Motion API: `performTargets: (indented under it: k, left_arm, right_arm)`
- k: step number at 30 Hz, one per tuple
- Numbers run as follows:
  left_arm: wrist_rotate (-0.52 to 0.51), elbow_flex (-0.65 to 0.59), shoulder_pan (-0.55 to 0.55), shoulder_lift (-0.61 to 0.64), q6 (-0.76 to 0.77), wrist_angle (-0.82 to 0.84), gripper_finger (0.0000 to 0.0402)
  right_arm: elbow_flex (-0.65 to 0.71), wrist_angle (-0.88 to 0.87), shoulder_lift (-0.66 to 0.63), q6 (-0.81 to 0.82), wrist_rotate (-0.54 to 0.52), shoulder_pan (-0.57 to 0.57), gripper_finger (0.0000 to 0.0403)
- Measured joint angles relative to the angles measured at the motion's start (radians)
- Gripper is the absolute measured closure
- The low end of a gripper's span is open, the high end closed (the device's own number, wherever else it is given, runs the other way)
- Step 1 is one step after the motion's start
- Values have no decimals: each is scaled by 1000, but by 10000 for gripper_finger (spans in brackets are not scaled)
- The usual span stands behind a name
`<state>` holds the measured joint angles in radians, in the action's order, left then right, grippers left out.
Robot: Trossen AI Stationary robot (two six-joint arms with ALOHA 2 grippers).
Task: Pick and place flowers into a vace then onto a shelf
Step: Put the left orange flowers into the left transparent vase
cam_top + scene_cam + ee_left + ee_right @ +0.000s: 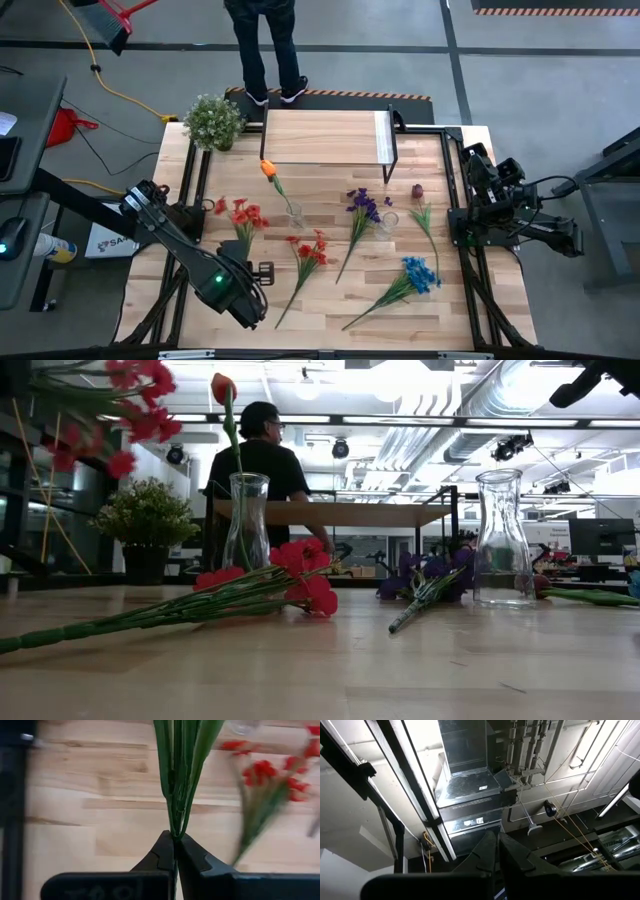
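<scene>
- I am holding a red flower's stem in the left claw; its fingers are pinched shut on the bundle of green stalks right at the tips.
- In the high view the left claw is sitting over the table's near-left part, and I cannot pick out the held stem there; the wrist view is what is showing the grip.
- The stem is looking light and thin, springy rather than stiff, with the weight ahead of the claw at the head, so I am expecting it to droop and swing. Gripping low on the stalks, as now, is leaving little stem free to feed into a neck.
- Ahead of the claw, another red flower is lying flat on the wood.
- The vase holding the orange tulip is standing ahead and to the right; glass, narrow-necked, likely to tip if nudged.
- The low view is showing a second, empty vase, which is barely readable from above.
- The shelf is beyond both vases, nothing on it yet.
- The right claw is parked shut and empty, pointing at the ceiling.
</scene>
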<state>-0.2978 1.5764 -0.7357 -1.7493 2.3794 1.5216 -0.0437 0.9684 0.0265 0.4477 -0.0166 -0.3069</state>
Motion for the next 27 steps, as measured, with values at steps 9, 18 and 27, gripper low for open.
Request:
performTargets:
  k: [9, 18, 27]
  left_arm:
    - [-4, 0, 0, 0, -165, -136, 364]
    - [-6, 0, 0, 0, -385, -309, 364]
    - [-118, 0, 2, 0, -633, -525, 364]
  right_arm:
    - [0, 0, 0, 0, -2, 0, 391]
    - [0, -2, 0, 0, -2, 0, 391]
    - [0, -7, 0, 23, -2, 0, 391]
